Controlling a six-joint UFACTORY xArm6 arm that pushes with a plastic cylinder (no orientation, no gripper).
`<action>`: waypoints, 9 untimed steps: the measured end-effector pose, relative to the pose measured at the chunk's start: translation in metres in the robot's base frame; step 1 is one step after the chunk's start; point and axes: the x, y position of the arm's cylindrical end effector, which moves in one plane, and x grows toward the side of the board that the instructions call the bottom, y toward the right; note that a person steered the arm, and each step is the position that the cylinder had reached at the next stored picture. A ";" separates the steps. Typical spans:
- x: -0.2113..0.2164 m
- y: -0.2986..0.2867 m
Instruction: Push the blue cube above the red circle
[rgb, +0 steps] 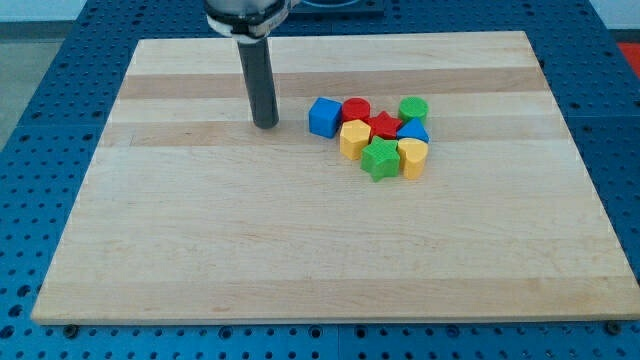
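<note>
The blue cube (323, 117) sits on the wooden board (300, 250) at the left end of a tight cluster of blocks. The red circle (355, 109) is right beside it, touching its right side. My tip (265, 124) rests on the board to the left of the blue cube, with a small gap between them.
The cluster also holds a red star (385, 125), a green circle (413, 108), a second blue block (413, 131), a yellow block (354, 139), a green star (380, 159) and another yellow block (413, 157). Blue perforated table surrounds the board.
</note>
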 end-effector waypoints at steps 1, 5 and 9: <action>0.035 0.011; 0.016 0.042; -0.044 0.064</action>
